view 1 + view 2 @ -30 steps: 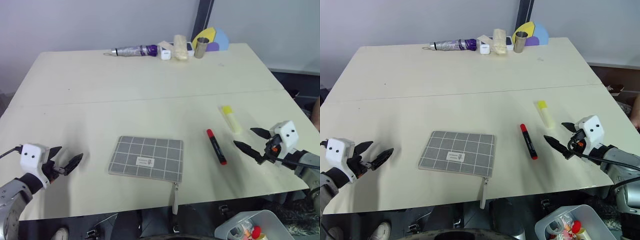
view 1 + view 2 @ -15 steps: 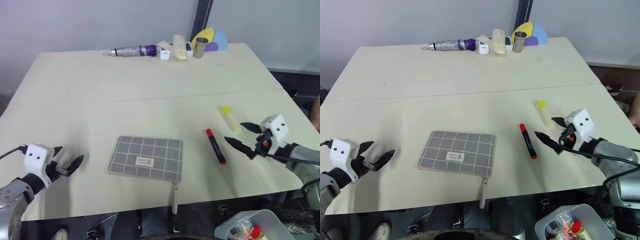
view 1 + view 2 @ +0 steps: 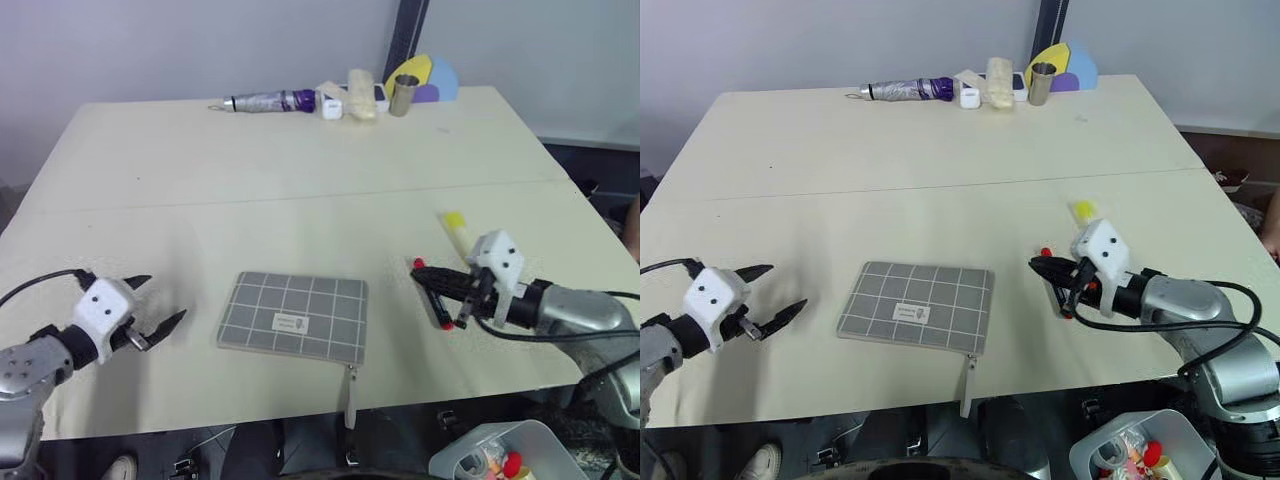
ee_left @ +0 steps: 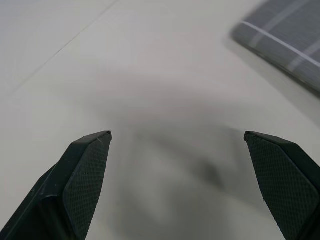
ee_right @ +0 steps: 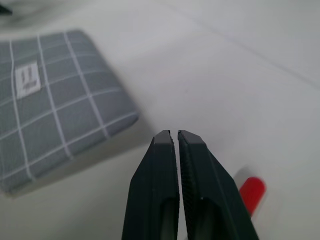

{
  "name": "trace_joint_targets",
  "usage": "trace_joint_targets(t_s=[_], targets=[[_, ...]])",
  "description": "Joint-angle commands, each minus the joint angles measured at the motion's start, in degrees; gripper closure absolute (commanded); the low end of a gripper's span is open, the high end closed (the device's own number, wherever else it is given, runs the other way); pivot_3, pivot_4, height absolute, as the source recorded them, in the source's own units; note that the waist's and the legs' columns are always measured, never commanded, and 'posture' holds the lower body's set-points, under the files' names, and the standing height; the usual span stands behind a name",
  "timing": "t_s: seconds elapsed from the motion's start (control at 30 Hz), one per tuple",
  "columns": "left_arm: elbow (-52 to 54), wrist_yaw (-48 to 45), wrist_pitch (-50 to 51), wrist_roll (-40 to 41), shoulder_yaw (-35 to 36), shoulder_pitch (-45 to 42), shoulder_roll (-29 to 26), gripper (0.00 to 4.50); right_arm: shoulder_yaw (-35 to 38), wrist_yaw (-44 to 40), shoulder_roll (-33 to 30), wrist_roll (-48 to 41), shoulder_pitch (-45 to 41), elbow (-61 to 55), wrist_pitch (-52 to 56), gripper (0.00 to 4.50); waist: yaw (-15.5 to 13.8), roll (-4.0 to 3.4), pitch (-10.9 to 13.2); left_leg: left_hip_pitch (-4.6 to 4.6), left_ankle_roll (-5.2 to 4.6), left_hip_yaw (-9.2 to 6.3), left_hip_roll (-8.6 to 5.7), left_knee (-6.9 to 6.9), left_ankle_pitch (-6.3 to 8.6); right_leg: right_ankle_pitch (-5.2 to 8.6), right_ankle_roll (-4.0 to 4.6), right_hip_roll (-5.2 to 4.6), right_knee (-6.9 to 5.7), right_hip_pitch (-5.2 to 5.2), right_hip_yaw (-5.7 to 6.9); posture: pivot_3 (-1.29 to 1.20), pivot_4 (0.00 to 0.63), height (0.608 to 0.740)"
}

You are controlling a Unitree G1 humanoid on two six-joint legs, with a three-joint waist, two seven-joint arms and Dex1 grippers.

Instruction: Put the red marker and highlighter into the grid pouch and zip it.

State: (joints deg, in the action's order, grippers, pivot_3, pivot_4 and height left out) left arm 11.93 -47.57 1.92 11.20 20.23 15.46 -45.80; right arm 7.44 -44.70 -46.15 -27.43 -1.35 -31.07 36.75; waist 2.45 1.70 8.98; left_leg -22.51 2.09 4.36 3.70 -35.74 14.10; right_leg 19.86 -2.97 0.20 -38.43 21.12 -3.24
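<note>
Grid pouch [image 3: 293, 317] flat on the pale desk [image 3: 300, 200], near the front edge, about midway between the two arms: grey fabric ruled with white lines, a small white label [image 3: 290, 323] on its face, the zipper pull strap [image 3: 350, 392] trailing off the right front corner and hanging past the desk edge. Appears zipped shut, lying flat with nothing poking out.

Red marker [image 3: 1043, 252] to the right of the pouch, on the desk, mostly hidden under the right claw [image 3: 420, 275]; red cap end peeking out behind the fingertips, red tail end [image 3: 447, 324] visible nearer the front. Black barrel barely glimpsed. In the right wrist view, red cap [image 5: 251, 193] just beside the fingers.

Highlighter [image 3: 456, 226] beyond the marker, further right and back: pale yellow stick, bright yellow cap, partly covered by the white wrist housing.

Right claw pressed together, fingers touching along their length, empty, poised over the marker's cap end and pointing toward the pouch.

Left claw [image 3: 157, 308] spread wide apart, holding nothing, left of the pouch, low over bare desk.

Along the far edge: folded umbrella [image 3: 258, 101], metal cup [image 3: 403, 95], a few small items.
</note>
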Motion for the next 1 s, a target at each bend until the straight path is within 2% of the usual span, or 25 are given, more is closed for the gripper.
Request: trace_joint_targets(t_s=[0.03, 0.23, 0.5, 1.0], targets=[[-3.6, -3.9, -10.7, -4.0, -2.8, -1.5, -3.3, 0.0, -3.9, 1.5, -1.8, 2.5, -0.8, -2.9, 2.6, 4.46, 0.1, 0.0, 0.0, 0.0, 0.0, 0.0, 0.0, 0.01, 0.0, 0.0, 0.0, -0.01, 0.0, 0.0, 0.0, 0.0, 0.15, 0.74], [-9.6, -9.0, -25.7, -6.8, -9.2, -3.9, -5.1, 0.0, -10.2, 3.2, -2.2, 5.7, -2.2, -2.2, 6.4, 4.46, 0.1, -0.02, 0.0, -0.09, 0.0, 0.05, 0.0, 0.06, 0.0, 0.0, 0.01, -0.05, 0.0, 0.15, -0.02, 0.0, 0.15, 0.74], [-18.0, -8.2, -40.6, -11.4, -16.0, -10.9, -4.4, 0.0, -17.5, 5.0, -0.3, 8.0, -4.8, -3.6, 10.1, 4.46, 0.0, -0.05, 0.0, -0.09, 0.0, 0.05, -0.01, -0.02, 0.0, -0.01, -0.01, -0.05, -0.04, 0.12, 0.0, 0.0, 0.15, 0.74], [-26.3, -10.8, -52.6, -10.8, -24.5, -18.9, -5.8, 0.0, -30.2, 6.6, 4.5, 14.0, -18.1, -0.7, 16.0, 4.46, 0.1, -0.07, 0.0, -0.1, -0.01, 0.06, -0.01, -0.36, 0.0, 0.0, -0.02, -0.03, -0.55, 0.23, 0.01, 0.0, 0.15, 0.74]])
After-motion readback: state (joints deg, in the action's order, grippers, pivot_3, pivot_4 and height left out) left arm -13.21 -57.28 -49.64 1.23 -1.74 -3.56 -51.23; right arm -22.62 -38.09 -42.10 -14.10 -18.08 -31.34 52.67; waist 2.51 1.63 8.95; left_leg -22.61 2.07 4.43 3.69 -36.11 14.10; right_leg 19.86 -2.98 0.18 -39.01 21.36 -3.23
